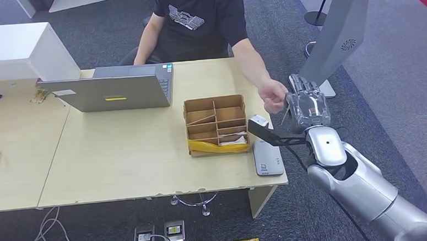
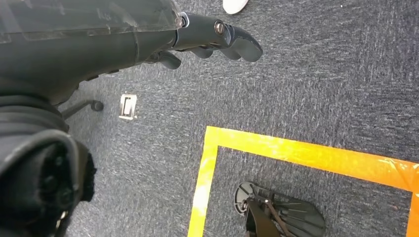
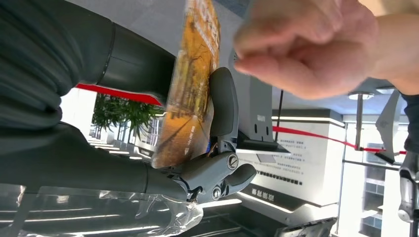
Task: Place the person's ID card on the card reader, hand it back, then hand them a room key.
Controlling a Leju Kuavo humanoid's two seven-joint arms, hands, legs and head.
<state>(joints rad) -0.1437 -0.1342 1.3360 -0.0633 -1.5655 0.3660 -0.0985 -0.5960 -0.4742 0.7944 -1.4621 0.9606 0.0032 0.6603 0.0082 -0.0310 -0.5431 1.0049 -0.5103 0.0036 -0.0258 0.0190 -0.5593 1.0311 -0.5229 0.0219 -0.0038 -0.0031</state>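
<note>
My right hand (image 1: 308,109) is raised past the table's right edge and pinches a card (image 3: 190,89) printed with an orange picture between thumb and fingers (image 3: 223,106). The person's hand (image 1: 273,98) reaches in right beside the card's free end; in the right wrist view that hand (image 3: 306,44) is blurred and I cannot tell whether it touches the card. The grey card reader (image 1: 267,157) lies on the table's right front corner, below my hand, with nothing on it. My left hand (image 2: 212,37) hangs over the carpet and holds nothing.
A cardboard divider box (image 1: 216,125) with cards in its compartments stands left of the reader. A grey laptop (image 1: 116,87) sits at the back of the wooden table (image 1: 125,158). The person in a black shirt (image 1: 200,22) sits behind it. Yellow tape (image 2: 296,153) marks the floor.
</note>
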